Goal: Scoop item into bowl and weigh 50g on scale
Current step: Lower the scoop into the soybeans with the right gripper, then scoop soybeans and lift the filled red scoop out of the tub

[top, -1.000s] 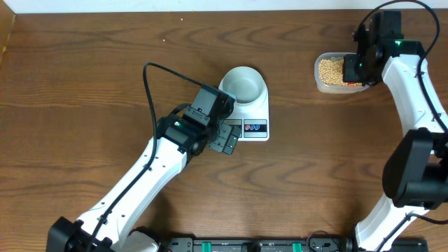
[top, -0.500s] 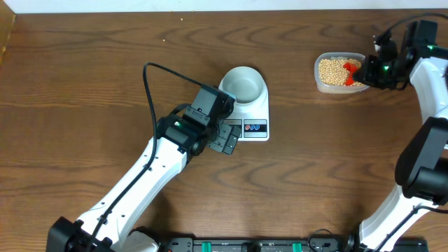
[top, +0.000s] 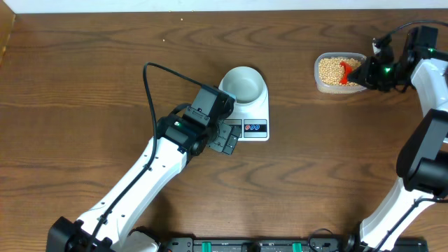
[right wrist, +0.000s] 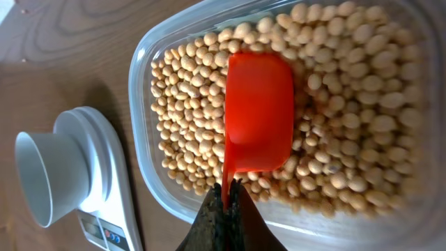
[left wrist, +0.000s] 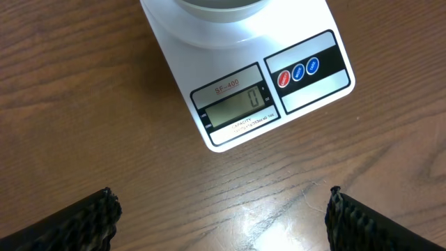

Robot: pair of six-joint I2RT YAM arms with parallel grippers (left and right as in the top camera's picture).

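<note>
The white bowl stands on the white scale, which reads 0 in the left wrist view. Tan beans fill a clear plastic tub at the far right. My right gripper is shut on the handle of a red scoop, whose cup lies on the beans in the tub; it also shows overhead. My left gripper is open and empty over bare wood just in front of the scale. The bowl and scale also show in the right wrist view.
The tub sits near the table's far right edge. A black cable loops from the left arm over the table left of the scale.
My right gripper has turned at the tub, and more of the red scoop now shows overhead. The left arm has not moved.
</note>
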